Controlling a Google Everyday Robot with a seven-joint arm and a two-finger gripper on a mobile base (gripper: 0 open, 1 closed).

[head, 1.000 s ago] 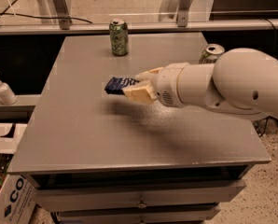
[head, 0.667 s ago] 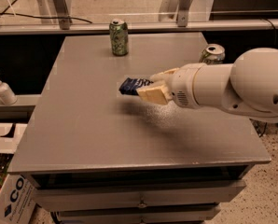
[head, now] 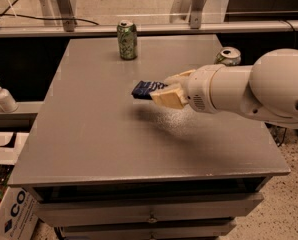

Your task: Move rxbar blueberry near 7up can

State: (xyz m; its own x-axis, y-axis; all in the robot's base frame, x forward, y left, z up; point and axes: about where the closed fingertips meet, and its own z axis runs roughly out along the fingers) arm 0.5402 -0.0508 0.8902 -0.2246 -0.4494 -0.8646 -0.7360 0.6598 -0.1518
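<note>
Gripper (head: 160, 89) is clamped on one end of the rxbar (head: 145, 89), holding it lifted over the middle of the table (head: 89, 134), with a shadow below it. Over the last second the arm has carried the rxbar rightward across the table, a modest shift toward the 7up can (head: 229, 55). That can stands at the right rear edge, partly hidden behind the arm. I judge the transfer about half done, since the two are still apart and the rxbar has not been set down. White lettering shows on its blue wrapper but cannot be read. No logo is legible on the 7up can or on the green can (head: 127, 40) at the back. A box (head: 11, 211) at lower left shows "CO".
</note>
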